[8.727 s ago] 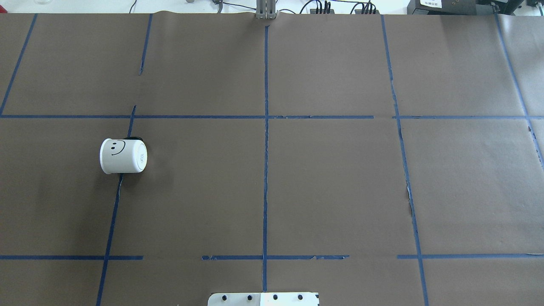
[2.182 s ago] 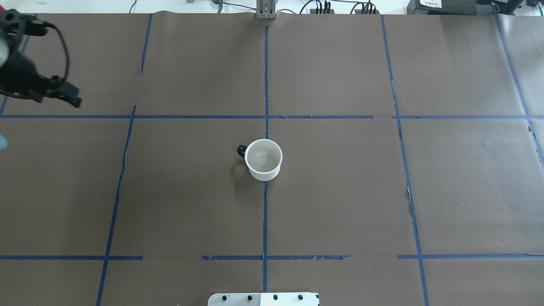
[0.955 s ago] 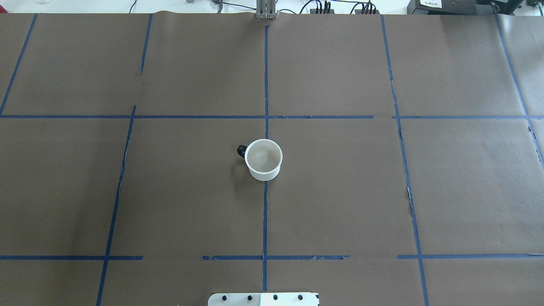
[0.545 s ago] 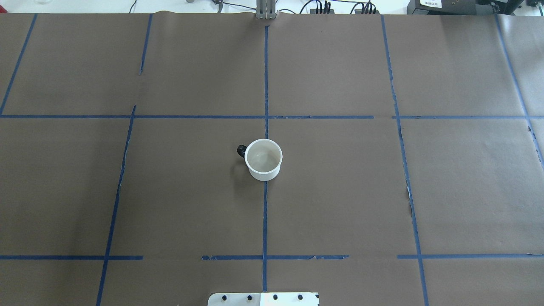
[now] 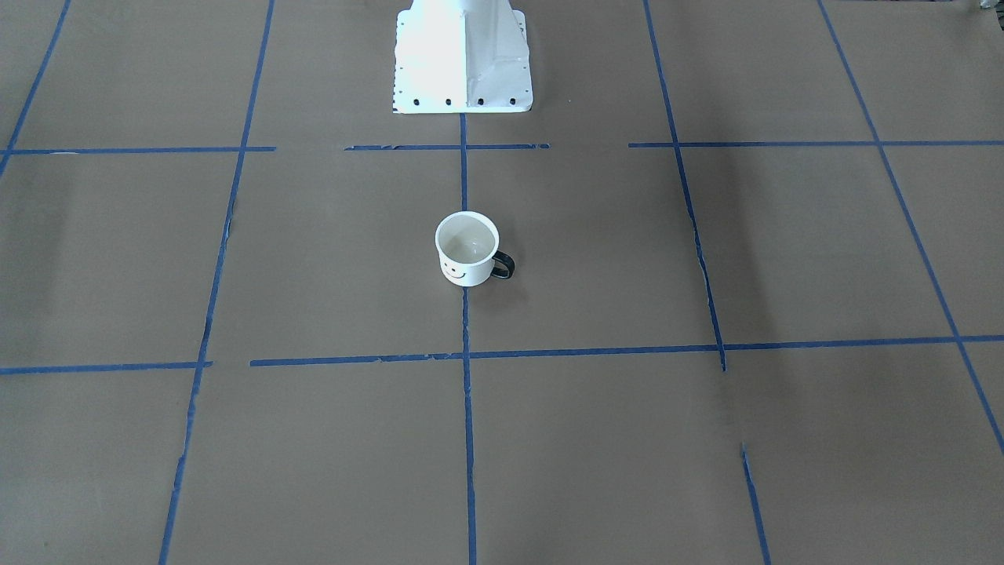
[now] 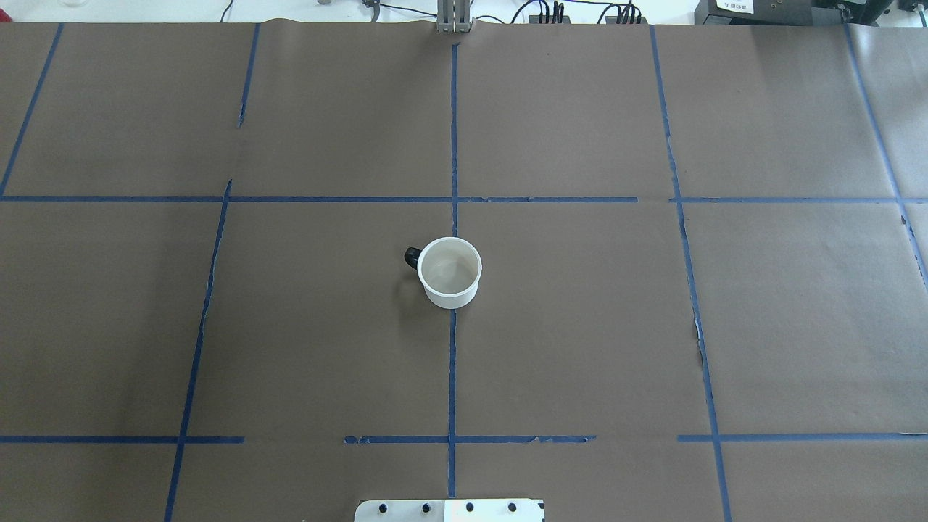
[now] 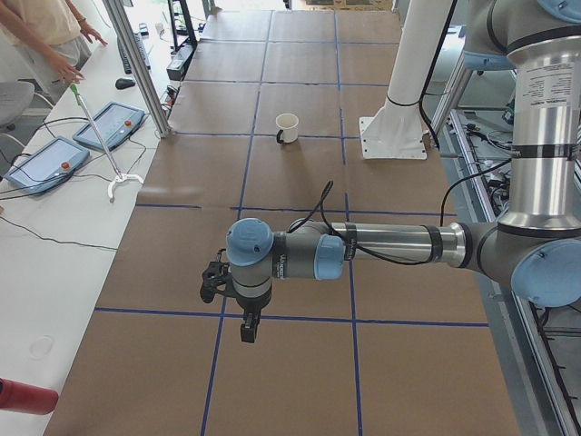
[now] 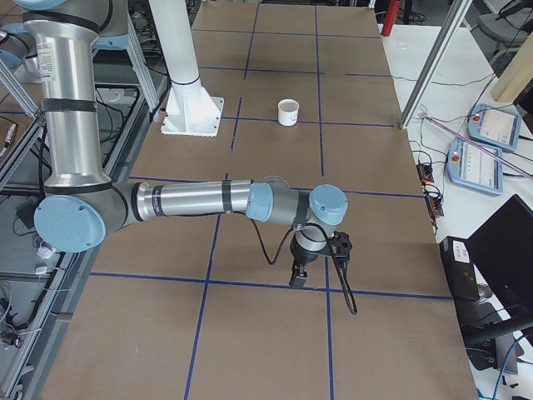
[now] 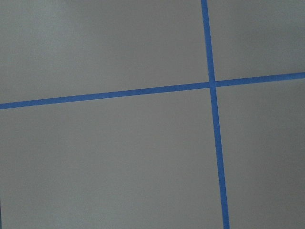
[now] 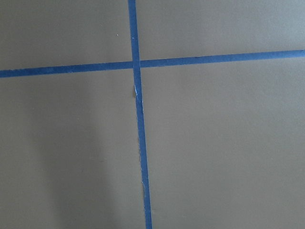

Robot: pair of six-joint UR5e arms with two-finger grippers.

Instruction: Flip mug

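Observation:
The white mug [image 6: 449, 272] stands upright, mouth up, on the central blue tape line in the middle of the table. Its black handle [image 6: 412, 256] points to the overhead view's left. The front-facing view shows the smiley face on the mug [image 5: 466, 259], on the side away from the robot. The mug also shows small in the left view [image 7: 287, 127] and the right view [image 8: 288, 112]. My left gripper [image 7: 247, 329] hangs over the table's left end, far from the mug. My right gripper [image 8: 297, 275] hangs over the right end. I cannot tell whether either is open or shut.
The robot's white base plate [image 5: 463, 78] sits at the table's near edge. A metal post [image 7: 136, 64] stands at the far edge, with pendant tablets [image 7: 109, 124] on a side table beside it. A person [image 7: 45, 36] stands there. Both wrist views show only brown paper and blue tape.
The mug lay on its side at the left 8.7 s ago; it now stands upright at the centre. The left arm has left the overhead view. Nothing moved in the last second.

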